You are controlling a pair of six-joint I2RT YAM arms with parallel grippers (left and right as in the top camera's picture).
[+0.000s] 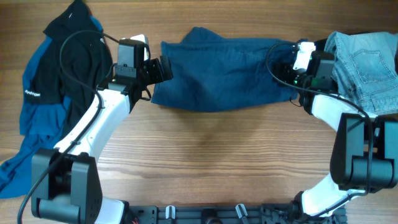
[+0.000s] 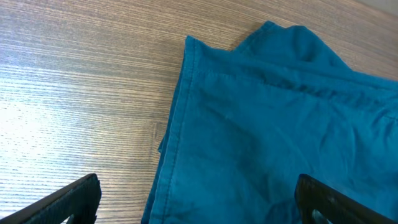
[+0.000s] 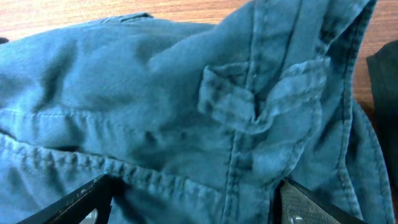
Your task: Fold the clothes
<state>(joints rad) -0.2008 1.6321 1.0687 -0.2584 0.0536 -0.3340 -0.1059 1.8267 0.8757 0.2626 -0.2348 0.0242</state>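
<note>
The dark navy-blue shorts (image 1: 224, 74) lie spread out, a little rumpled, at the middle back of the wooden table. My left gripper (image 1: 163, 68) is open at their left edge. In the left wrist view its fingers (image 2: 199, 208) straddle the stitched hem of the shorts (image 2: 267, 124). My right gripper (image 1: 287, 67) is open over the right end of the shorts. In the right wrist view its fingers (image 3: 193, 208) sit wide apart over the seamed fabric of the shorts (image 3: 124, 93), below a belt loop (image 3: 249, 102). The black and royal-blue jacket (image 1: 62, 81) lies at the far left. The light-blue jeans (image 1: 367, 68) lie at the far right.
Bare wooden table (image 1: 211, 155) spans the front between the two arm bases. The jacket hangs toward the left table edge, and the jeans touch the right arm's wrist.
</note>
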